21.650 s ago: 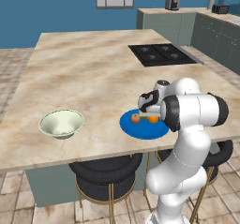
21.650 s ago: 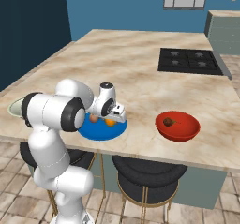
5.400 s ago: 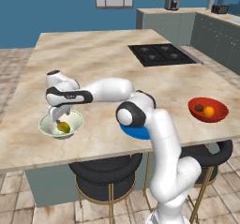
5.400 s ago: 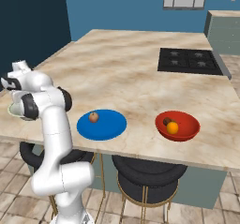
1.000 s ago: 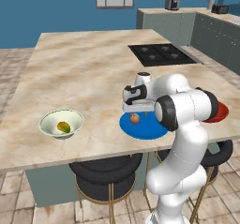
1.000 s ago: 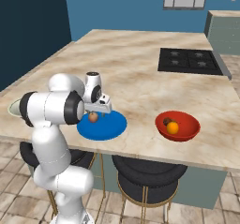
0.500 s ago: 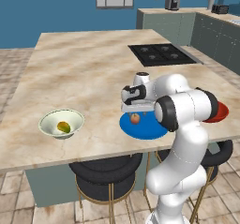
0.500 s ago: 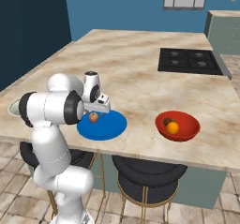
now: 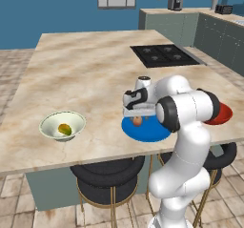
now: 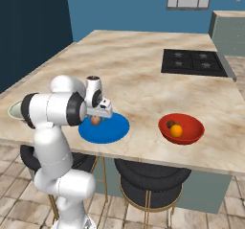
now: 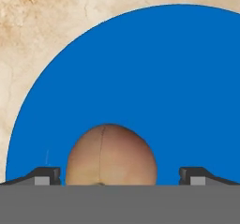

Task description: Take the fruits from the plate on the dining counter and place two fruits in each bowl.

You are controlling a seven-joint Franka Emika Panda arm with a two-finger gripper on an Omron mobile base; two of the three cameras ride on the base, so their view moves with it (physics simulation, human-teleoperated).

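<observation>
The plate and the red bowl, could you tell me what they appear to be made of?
Plate: flat, even bright blue with no shine, possibly matte plastic or glazed ceramic; the render leaves it open. Red bowl: glossy, with highlights on its rim, suggesting glazed ceramic or shiny plastic.

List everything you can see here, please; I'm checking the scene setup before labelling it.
Dining counter: one, beige marble, centre.
Cooktop: one, black, on the counter's far side.
Plate: one, blue, near front edge.
Apple: one, pinkish, on the plate.
Pale bowl: one, greenish-white, on the counter left of the plate.
Green-yellow fruit: one, in the pale bowl.
Red bowl: one, right of the plate.
Orange: one, in the red bowl.
Brown fruit: one, in the red bowl.
Stools: two, black, under the counter.
Gripper: one, open, astride the apple.
</observation>
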